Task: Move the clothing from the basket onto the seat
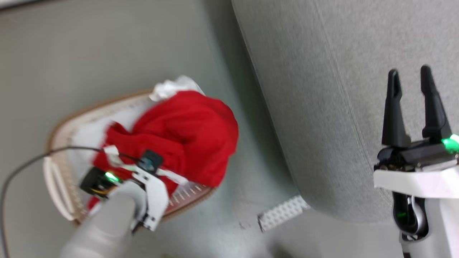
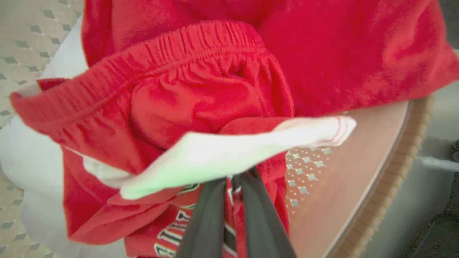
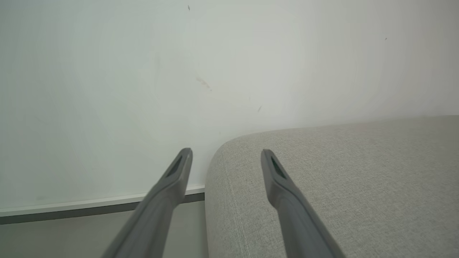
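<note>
Grey floor (image 1: 107, 43) holds the basket (image 1: 186, 195) beside the seat (image 1: 340, 89); left fingers (image 2: 204, 218) pinch clothing (image 2: 200, 96), right fingers (image 3: 168, 193) spread empty.

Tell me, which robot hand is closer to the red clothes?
The left. The left gripper is pinching the red clothes at the basket. The right gripper hangs open by the grey sofa, well away from them.

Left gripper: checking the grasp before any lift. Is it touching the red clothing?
Touching. The left wrist view shows the left gripper with both fingers pinched together on the clothing, red and white fabric caught between them.
</note>
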You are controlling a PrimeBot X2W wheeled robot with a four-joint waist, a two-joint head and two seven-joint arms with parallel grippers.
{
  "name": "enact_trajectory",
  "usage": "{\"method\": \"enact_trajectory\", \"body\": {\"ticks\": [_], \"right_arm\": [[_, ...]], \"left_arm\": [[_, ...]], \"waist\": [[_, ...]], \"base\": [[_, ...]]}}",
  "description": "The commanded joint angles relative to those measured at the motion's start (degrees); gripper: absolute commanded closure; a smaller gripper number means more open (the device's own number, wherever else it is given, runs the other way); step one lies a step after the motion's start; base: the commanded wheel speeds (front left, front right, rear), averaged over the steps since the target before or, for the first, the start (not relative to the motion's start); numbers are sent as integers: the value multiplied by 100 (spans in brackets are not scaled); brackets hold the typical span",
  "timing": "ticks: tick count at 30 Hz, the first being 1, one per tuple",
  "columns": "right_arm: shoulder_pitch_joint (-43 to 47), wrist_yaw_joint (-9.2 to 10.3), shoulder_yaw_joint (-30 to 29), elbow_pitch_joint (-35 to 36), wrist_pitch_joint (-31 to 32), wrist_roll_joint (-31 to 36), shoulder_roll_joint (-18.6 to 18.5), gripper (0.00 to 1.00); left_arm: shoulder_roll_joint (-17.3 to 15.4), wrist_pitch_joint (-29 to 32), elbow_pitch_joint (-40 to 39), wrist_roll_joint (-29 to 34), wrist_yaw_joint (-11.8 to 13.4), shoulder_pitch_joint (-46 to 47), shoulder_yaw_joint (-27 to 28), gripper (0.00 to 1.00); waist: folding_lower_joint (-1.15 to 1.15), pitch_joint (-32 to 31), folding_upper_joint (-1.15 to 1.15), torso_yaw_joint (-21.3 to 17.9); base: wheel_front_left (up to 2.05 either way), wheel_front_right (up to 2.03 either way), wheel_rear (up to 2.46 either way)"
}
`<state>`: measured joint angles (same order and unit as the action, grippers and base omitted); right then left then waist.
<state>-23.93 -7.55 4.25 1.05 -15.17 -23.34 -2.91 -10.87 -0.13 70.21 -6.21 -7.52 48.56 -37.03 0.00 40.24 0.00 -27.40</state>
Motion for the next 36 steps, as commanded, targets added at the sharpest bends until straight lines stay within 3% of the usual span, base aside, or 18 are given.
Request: {"method": "enact_trajectory", "body": {"ticks": [1, 9, 15, 29, 36], "right_arm": [[142, 12, -23, -61, 3, 162, -3, 0], [483, 12, -84, -251, 3, 630, -15, 0], [822, 12, -82, -398, 3, 650, -225, 0], [1649, 12, 98, -587, 4, 396, -521, 0], [1817, 12, 475, -637, 4, 237, -579, 0]], "left_arm": [[114, -201, 19, -108, 10, -151, -21, 100], [589, -1034, -60, -746, 10, -624, -14, 100], [744, -1349, -440, -1193, 10, -884, -143, 100], [678, -1486, -2821, -1638, 199, -1215, 6, 100], [510, -939, -4177, -1831, 354, -1241, 94, 100]], "waist": [[0, -706, 0, 427], [0, -1927, 0, 1036], [0, -2751, 0, 1414], [0, -3947, 0, 2105], [0, -4142, 0, 2246]], "base": [[0, 0, 0], [0, 0, 0], [0, 0, 0], [0, 0, 0], [0, 0, 0]]}}
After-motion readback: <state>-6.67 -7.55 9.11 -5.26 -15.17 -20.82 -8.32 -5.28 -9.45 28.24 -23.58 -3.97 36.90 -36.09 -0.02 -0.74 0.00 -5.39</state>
